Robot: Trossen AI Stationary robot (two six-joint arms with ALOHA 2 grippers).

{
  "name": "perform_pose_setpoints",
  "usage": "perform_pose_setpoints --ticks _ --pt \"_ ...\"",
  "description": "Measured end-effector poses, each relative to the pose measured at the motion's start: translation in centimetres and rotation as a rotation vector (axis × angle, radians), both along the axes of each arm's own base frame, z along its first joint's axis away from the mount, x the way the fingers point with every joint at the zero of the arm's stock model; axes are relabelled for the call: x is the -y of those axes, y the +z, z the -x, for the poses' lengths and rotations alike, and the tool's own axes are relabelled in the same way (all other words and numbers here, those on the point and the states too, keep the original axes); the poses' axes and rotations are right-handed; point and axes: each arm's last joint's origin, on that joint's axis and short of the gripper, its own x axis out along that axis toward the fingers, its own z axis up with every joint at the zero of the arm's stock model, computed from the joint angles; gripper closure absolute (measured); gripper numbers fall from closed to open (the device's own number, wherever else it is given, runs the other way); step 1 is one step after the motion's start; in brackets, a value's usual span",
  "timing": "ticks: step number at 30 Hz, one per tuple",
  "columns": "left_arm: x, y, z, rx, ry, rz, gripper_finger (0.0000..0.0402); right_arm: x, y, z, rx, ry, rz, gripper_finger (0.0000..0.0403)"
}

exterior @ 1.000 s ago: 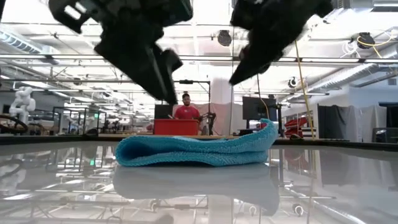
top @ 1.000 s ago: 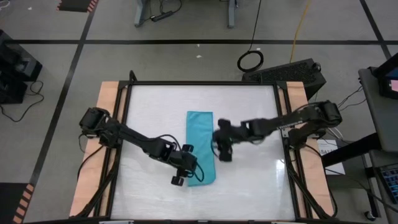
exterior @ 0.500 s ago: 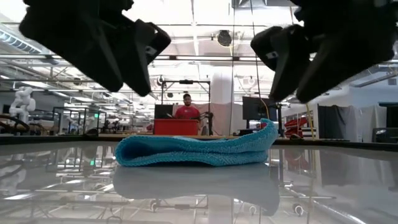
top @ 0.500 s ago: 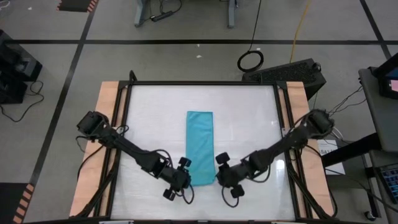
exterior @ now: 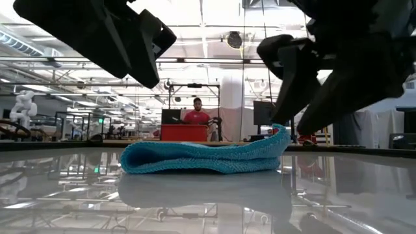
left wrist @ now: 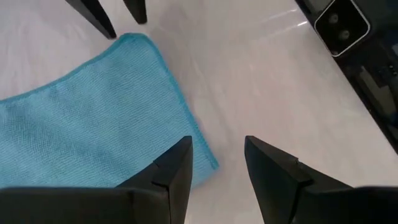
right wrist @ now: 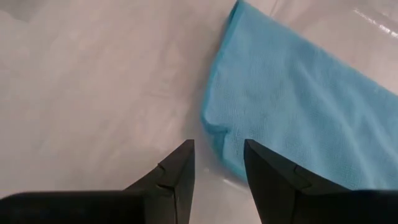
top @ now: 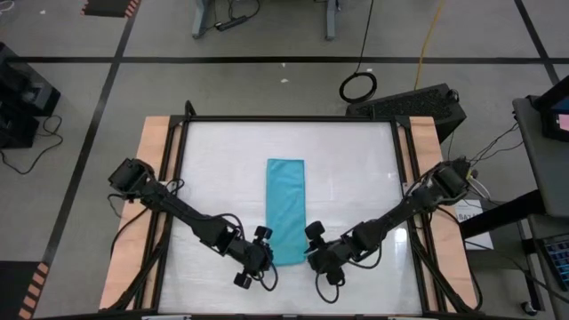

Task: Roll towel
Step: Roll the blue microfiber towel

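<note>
The table (top: 356,151) is carrying the towel (top: 285,209), lying flat with its long axis running 12 to 6 o'clock. The left gripper (top: 264,252) and right gripper (top: 311,252), both released and empty, are flanking its 6 o'clock end, the right one lower and nearer.

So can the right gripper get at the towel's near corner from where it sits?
Probably yes. The right gripper hangs open just above the towel, at its near corner, and nothing lies between them. The left gripper flanks the opposite corner, clear of its path.
</note>
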Motion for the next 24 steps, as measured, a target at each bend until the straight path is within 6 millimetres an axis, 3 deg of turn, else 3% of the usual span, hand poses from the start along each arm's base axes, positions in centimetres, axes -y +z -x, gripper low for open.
perform_pose_setpoints --ticks 10,18,24 --pt "-0.1 0.0 -0.1 0.003 0.003 0.002 0.0249 0.5 -2.5 -1.0 -0.026 0.009 0.049 0.0273" --pt "-0.1 0.0 -0.1 0.003 0.004 0.002 0.0249 0.8 -2.5 -1.3 -0.025 -0.024 0.033 0.0274" --pt "-0.1 0.0 -0.1 0.003 0.004 0.002 0.0249 0.9 -2.5 -1.3 -0.024 -0.033 0.028 0.0298"
